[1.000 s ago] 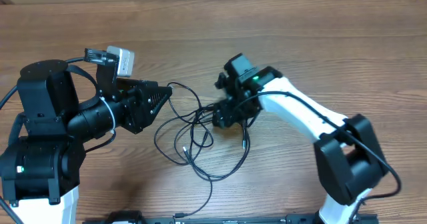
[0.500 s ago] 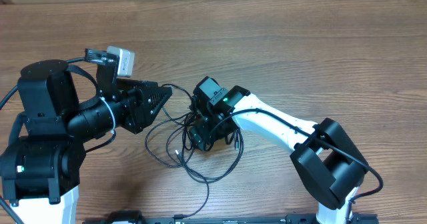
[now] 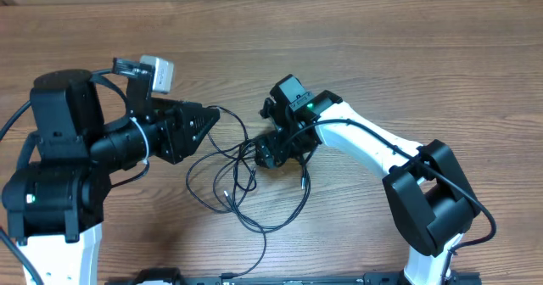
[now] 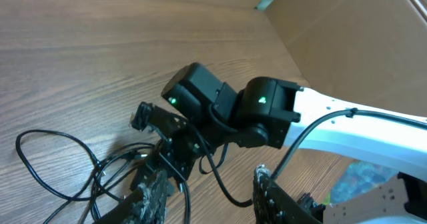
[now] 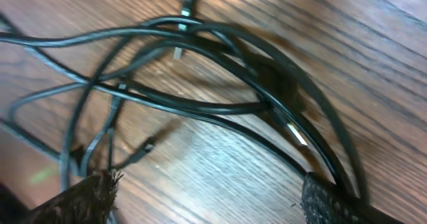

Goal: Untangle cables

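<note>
Overhead, the cables [image 3: 240, 160] lie in one loose tangle on the bench [image 3: 382, 47]. Most of it sits in the open beside the right claw [image 3: 270, 155], with loops spilling out from there toward the left arm. The right claw hangs low over the knot. Its fingers [image 5: 90, 194] are spread wide, with several strands lying on the wood between them and none pinched. Across the tangle from the right claw, the left claw [image 3: 210, 115] has its fingers partly apart. One strand runs up to its tip, but I cannot tell whether it is caught there.
</note>
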`<state>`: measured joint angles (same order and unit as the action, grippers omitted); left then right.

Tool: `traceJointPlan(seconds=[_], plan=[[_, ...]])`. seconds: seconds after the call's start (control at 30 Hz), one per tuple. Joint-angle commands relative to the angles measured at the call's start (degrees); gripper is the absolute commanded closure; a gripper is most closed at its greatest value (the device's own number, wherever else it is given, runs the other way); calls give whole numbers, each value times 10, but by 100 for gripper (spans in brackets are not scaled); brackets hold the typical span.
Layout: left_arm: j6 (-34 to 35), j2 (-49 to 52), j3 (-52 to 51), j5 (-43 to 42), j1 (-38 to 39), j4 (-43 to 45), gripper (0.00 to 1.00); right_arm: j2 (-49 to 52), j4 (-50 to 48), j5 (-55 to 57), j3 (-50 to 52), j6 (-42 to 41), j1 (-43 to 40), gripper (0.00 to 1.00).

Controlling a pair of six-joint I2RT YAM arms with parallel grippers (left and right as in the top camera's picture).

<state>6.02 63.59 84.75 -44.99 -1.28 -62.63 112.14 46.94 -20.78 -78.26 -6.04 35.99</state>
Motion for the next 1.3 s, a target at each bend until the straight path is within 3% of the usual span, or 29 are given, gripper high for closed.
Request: traceJointPlan(seconds=[0.0, 0.4, 0.5, 0.6, 0.77, 0.8, 0.83, 0.93, 0.97, 1.27], plan=[[4, 10, 11, 1, -2, 0, 59, -2, -2, -56, -29, -2, 3, 13], [4, 20, 11, -5, 2, 3, 60, -2, 12, -114, -50, 23, 30, 14], [4, 20, 11, -5, 2, 7, 60, -1, 12, -103, -50, 33, 50, 14], [4, 20, 11, -6, 2, 7, 60, -1, 9, -66, -50, 33, 73, 21], [4, 20, 11, -22, 2, 5, 60, -1, 9, -21, -50, 33, 107, 21], [4, 20, 11, -26, 2, 3, 60, 0, 9, -12, -50, 33, 111, 24], [4, 20, 11, -27, 2, 2, 61, 1, 8, -1, -50, 33, 115, 34], [4, 20, 11, -27, 2, 1, 61, 10, 5, 6, -50, 33, 117, 91], [4, 20, 11, -27, 2, 0, 61, 15, 3, 6, -50, 33, 117, 96], [2, 20, 11, -26, 2, -2, 61, 15, 7, 8, -87, 50, 93, 96]])
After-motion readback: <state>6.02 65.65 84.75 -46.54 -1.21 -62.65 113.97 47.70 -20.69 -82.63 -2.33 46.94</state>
